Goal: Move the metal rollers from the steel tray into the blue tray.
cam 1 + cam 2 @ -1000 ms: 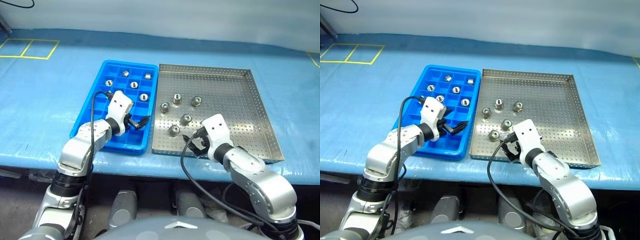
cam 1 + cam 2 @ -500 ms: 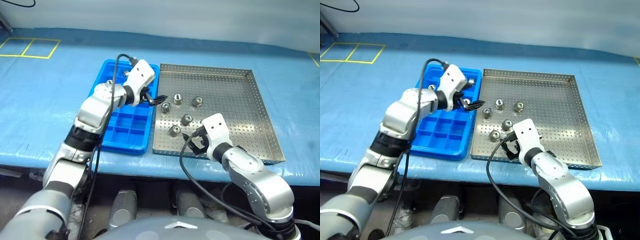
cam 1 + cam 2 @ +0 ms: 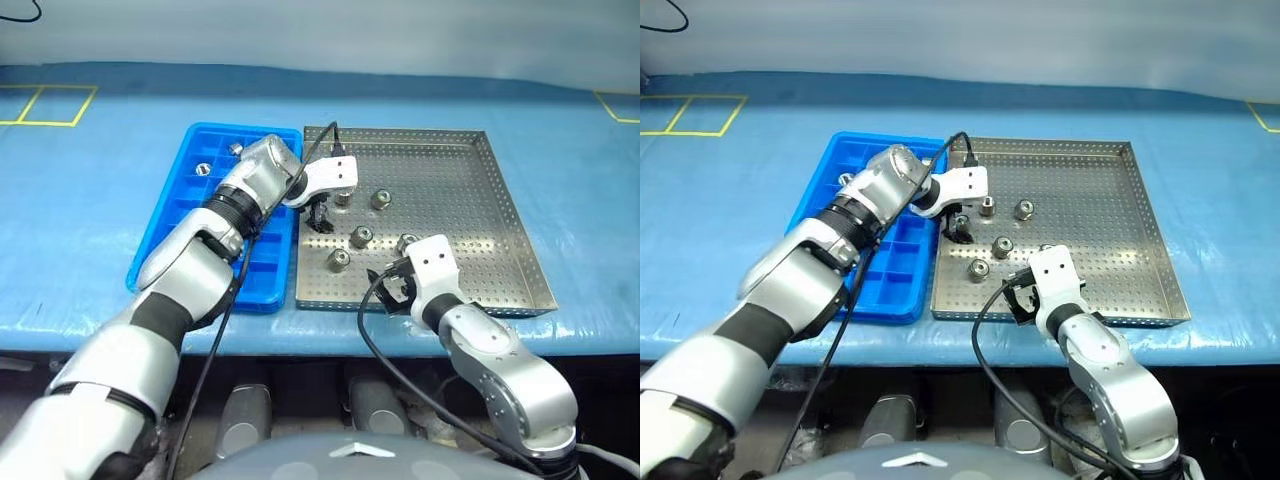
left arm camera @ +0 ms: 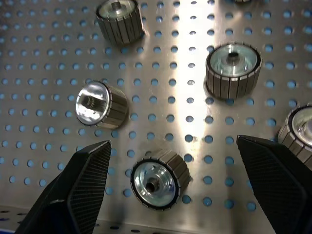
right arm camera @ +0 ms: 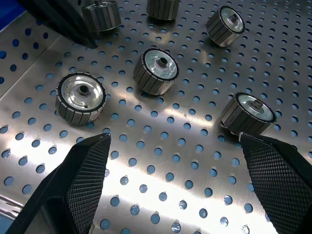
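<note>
Your left gripper [image 4: 170, 195] is hanging open around a roller [image 4: 155, 178]; closing off-centre risks it rolling away. Your right gripper [image 5: 178, 195] is open, holding nothing.

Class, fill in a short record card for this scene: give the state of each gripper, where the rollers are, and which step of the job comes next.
left gripper: open, over the steel tray, a metal roller between its fingers, not gripped
right gripper: open, low over the tray's near part
rollers in steel tray: several, loose and apart
blue tray: some rollers in far compartments
likely next step: left gripper closes on that roller
</note>
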You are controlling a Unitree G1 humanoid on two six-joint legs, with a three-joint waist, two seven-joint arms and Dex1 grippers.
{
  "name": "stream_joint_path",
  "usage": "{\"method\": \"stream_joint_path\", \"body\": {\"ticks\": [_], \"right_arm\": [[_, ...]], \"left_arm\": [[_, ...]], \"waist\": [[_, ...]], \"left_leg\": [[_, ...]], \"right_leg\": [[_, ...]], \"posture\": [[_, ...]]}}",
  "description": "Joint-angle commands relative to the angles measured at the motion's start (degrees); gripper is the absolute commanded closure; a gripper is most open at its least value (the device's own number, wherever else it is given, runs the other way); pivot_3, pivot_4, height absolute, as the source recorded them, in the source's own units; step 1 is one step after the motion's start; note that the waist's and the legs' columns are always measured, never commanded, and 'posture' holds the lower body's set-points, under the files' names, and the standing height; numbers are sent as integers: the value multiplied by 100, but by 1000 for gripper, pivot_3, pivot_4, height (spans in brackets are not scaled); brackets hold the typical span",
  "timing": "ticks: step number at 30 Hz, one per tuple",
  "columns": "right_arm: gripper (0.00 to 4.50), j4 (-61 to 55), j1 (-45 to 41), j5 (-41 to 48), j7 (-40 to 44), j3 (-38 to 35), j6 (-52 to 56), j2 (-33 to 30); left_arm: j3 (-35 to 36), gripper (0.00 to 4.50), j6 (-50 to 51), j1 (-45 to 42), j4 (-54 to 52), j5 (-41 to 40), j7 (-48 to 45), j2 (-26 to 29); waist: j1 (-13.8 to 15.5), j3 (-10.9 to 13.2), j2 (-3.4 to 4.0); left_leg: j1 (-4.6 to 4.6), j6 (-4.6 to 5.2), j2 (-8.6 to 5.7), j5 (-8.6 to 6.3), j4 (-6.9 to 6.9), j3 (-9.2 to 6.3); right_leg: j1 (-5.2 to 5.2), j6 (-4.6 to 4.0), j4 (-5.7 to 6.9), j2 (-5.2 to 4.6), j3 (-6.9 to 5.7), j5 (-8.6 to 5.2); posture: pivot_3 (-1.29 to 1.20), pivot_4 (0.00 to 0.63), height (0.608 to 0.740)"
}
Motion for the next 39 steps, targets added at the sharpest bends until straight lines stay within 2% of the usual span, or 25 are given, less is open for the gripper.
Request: {"method": "stream_joint_path", "body": {"ticks": [1,9,12,19,24,27,31,35,39], "right_arm": [[25,-256,65,-103,-98,-24,-173,87],[25,-242,186,-238,-182,16,-276,260],[0,-224,191,-266,-196,36,-305,272],[0,-174,159,-328,-153,19,-342,289],[0,-140,91,-326,-108,29,-320,271],[0,-138,53,-315,-78,16,-283,256],[0,-108,-13,-307,-22,30,-223,238],[0,-54,-107,-292,42,87,-184,218],[0,20,-215,-263,145,157,-152,186]], "left_arm": [[-20,0,-314,-294,438,425,77,-121],[-1,0,-440,-406,959,1063,264,-304],[104,564,-432,-388,1032,1133,339,-342],[379,2772,-428,-386,1011,1112,352,-338],[825,2787,-426,-419,883,880,531,-229],[1372,2787,-368,-388,687,528,844,-113],[2121,2787,73,-78,-239,9,1178,80],[2801,2787,927,995,-2495,-375,1701,365],[3487,2787,1898,2309,-4652,-508,2670,394]], "waist": [[-37,0,0],[-185,0,-1],[-225,0,0],[-219,0,-1],[-212,1,-1],[-208,1,-1],[-166,1,0],[-165,0,6],[-111,1,7]], "left_leg": [[0,0,0,0,1,0],[1,0,0,0,7,0],[6,1,0,0,7,0],[9,10,-1,7,26,0],[6,13,-3,9,26,2],[4,14,-5,8,14,3],[-2,16,-6,6,3,0],[7,18,-5,4,-1,5],[17,17,-1,4,3,8]], "right_leg": [[-1,0,2,0,0,0],[3,5,3,0,3,2],[5,5,8,0,3,2],[14,14,12,-2,6,8],[10,16,14,-2,11,11],[5,21,14,-1,15,14],[-1,47,12,-1,15,27],[1,47,13,-1,25,27],[3,47,26,3,31,28]], "posture": [[-226,150,740],[-247,150,740],[-248,150,740],[-232,150,740],[-211,150,740],[-186,150,740],[-160,150,740],[-126,150,740],[-83,150,740]]}}
